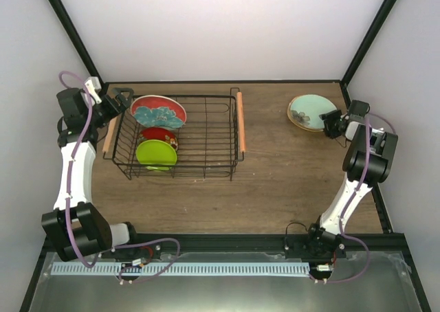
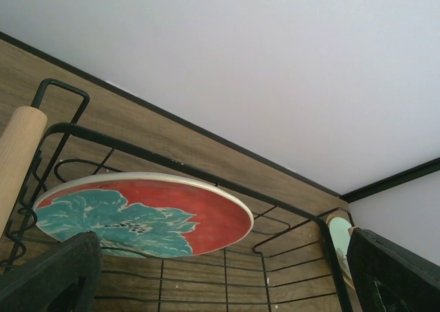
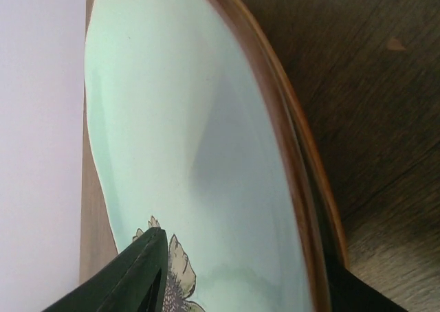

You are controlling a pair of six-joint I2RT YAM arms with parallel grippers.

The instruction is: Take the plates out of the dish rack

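Observation:
The black wire dish rack (image 1: pixel 206 97) stands at the left of the table. It holds a red-rimmed plate with a teal floral centre (image 1: pixel 158 111), a small red patterned plate (image 1: pixel 160 135) and a lime green plate (image 1: pixel 156 154). My left gripper (image 1: pixel 122 100) is open at the rack's far left corner, with the floral plate (image 2: pixel 144 212) just ahead of its fingers (image 2: pixel 55 277). At the far right, a pale mint plate (image 1: pixel 311 110) lies on a beige plate (image 1: pixel 302 126). My right gripper (image 1: pixel 332 123) is open and straddles the mint plate's (image 3: pixel 185 119) right rim.
The rack has orange-brown wooden handles on its left (image 2: pixel 17 154) and right (image 1: pixel 240 123) sides. Black frame posts and white walls close in the table's back and sides. Bare wood table (image 1: pixel 275 181) lies between the rack and the stacked plates.

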